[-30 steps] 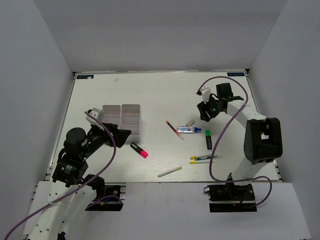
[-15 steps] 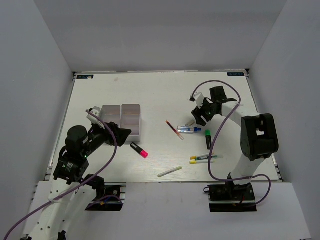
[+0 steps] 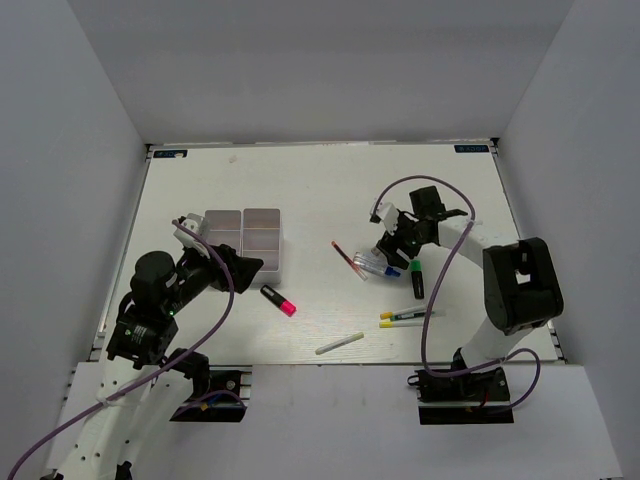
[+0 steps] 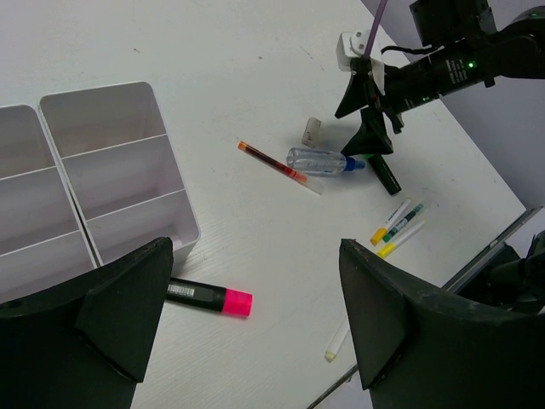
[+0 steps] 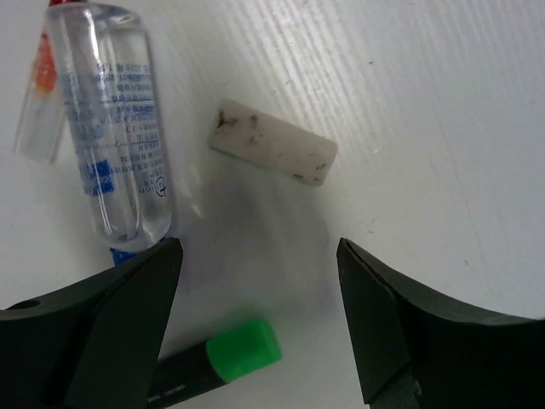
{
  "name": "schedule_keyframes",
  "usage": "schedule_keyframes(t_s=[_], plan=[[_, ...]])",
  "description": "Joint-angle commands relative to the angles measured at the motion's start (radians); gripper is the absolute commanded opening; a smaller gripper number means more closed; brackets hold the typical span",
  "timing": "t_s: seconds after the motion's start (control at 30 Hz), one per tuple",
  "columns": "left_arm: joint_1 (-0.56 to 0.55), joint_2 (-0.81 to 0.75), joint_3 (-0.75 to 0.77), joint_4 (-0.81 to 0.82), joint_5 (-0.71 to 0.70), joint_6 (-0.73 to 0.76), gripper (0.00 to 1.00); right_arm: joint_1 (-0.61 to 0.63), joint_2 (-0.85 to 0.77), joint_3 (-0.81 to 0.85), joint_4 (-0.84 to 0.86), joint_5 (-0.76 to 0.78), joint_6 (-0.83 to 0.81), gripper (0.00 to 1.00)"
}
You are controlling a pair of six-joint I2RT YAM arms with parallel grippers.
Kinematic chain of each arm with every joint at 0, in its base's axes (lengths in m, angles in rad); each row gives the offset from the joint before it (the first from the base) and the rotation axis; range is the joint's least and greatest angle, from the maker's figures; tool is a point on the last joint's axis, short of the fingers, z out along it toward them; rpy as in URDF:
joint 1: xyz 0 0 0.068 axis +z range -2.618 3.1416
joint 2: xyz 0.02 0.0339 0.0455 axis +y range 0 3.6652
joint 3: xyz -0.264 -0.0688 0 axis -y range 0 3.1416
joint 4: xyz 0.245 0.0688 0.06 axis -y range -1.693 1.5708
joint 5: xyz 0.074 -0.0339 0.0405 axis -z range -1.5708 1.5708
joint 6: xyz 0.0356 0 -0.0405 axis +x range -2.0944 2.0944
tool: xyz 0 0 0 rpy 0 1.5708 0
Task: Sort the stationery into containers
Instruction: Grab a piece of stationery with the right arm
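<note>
The right gripper (image 5: 255, 247) has its two black fingers (image 5: 119, 315) spread wide apart, and it holds nothing. It hangs low over the right side of the flat white table (image 3: 300, 190). Just past its fingertips lies a small flat white eraser with dark smudges (image 5: 272, 153), and the fingers do not touch it. A see-through tube with blue print (image 5: 119, 145) lies just on the near side of the eraser. A thin red pen (image 3: 350, 260) lies on the tube's left side. A black highlighter with a green tip (image 5: 243, 348) lies close by one finger. Nearer the robot are two white markers with yellow caps (image 3: 405, 318), side by side, and a thin white stick (image 3: 339, 343). The left gripper (image 4: 255, 256) is also spread wide and holds nothing. It hangs over the left side of the table, by the near right corner of the joined white plastic bins (image 4: 111, 170). A black highlighter with a pink tip (image 4: 209, 296) lies on the table just beside that corner.
</note>
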Motion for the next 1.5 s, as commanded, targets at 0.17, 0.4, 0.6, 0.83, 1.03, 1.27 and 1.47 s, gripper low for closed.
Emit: schedule_keyframes(t_s=[0.17, 0.4, 0.6, 0.83, 1.03, 1.27, 1.47], plan=[[0.004, 0.000, 0.003, -0.011, 0.025, 0.004, 0.89, 0.026, -0.095, -0.059, 0.057, 0.016, -0.064, 0.84], [0.004, 0.000, 0.003, -0.011, 0.025, 0.004, 0.89, 0.030, 0.024, 0.067, -0.004, -0.013, -0.271, 0.84], [0.004, 0.010, 0.003, -0.011, 0.025, 0.004, 0.89, 0.026, 0.103, 0.159, -0.143, -0.094, -0.488, 0.82], [0.004, 0.010, 0.003, -0.011, 0.025, 0.004, 0.89, 0.029, 0.262, 0.423, -0.519, -0.200, -0.770, 0.75], [0.004, 0.010, 0.003, -0.011, 0.025, 0.013, 0.89, 0.037, 0.360, 0.517, -0.653, -0.176, -0.861, 0.68], [0.004, 0.010, 0.003, -0.011, 0.025, 0.013, 0.89, 0.041, 0.331, 0.425, -0.548, -0.137, -0.809, 0.68], [0.004, 0.010, 0.003, -0.011, 0.025, 0.013, 0.89, 0.069, 0.360, 0.446, -0.509, -0.096, -0.756, 0.19]])
